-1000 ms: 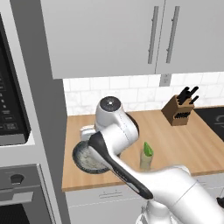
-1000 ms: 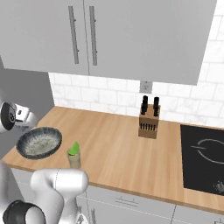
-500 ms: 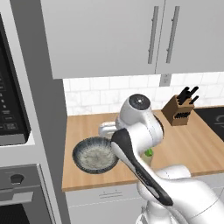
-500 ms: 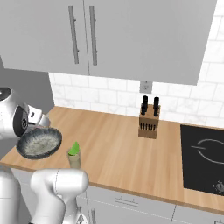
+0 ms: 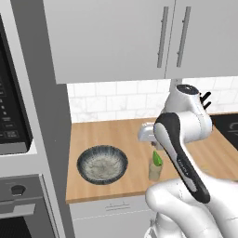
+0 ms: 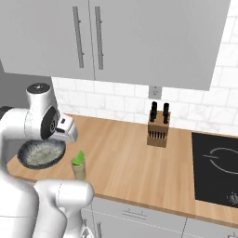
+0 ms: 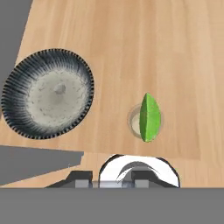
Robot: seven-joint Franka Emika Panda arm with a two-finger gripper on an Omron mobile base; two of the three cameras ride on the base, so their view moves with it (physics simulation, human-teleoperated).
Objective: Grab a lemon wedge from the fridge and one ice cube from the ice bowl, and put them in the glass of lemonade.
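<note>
Green lemon wedge (image 7: 150,117) is already sitting across the rim of the glass of lemonade (image 7: 135,121), long axis running up-down in the hand view. So judging from this, the ice cube is what is left.

The ice bowl (image 7: 26,118) is lying on the wooden desk (image 7: 144,39), apart from the glass, to its left in the hand view. A small pale lump (image 7: 59,89) is sitting near the bowl's middle, probably another ice cube, too small to be sure.

The gripper (image 5: 148,135) is hanging above the desk, roughly over the glass and behind it, looking straight down. The jaws themselves are showing at the bottom of the hand view, standing apart with a clear ice cube between them.

Next move would need a shift to bring the held ice cube over the glass, then a descent to lower it there.

Room: bowl is sitting near the desk's front edge and its left end by the grey cabinet side (image 5: 46,135). Open wood is lying behind both things. Risk: clipping the glass or the wedge on the way across.
</note>
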